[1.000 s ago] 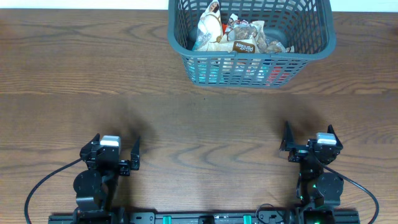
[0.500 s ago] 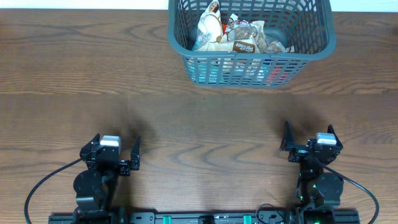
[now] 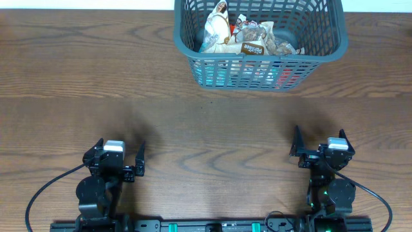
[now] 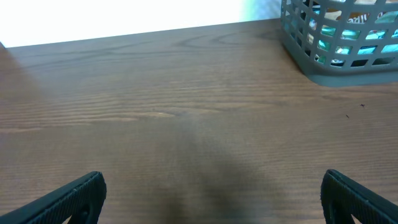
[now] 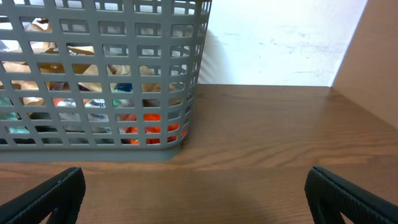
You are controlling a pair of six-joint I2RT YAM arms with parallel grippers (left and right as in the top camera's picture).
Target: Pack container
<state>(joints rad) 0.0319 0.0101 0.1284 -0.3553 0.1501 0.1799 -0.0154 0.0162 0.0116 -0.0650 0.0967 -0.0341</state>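
Note:
The container (image 3: pixel 325 54), a dark grey-blue slotted basket, stands at the far middle of the table and holds several snack packets (image 3: pixel 239 37). Its lattice wall (image 5: pixel 99 74) fills the upper left of the right wrist view, with orange and teal packets behind the slots. One corner of the container (image 4: pixel 339 46) shows at the top right of the left wrist view. My left gripper (image 3: pixel 120 158) rests near the front left, open and empty. My right gripper (image 3: pixel 320 145) rests near the front right, open and empty. Both are far from the container.
The wooden table (image 3: pixel 96 84) stretches bare between the grippers and the basket. A white wall (image 5: pixel 280 43) rises behind the table's far edge. Black cables (image 3: pixel 45 190) loop from the arm bases at the front edge.

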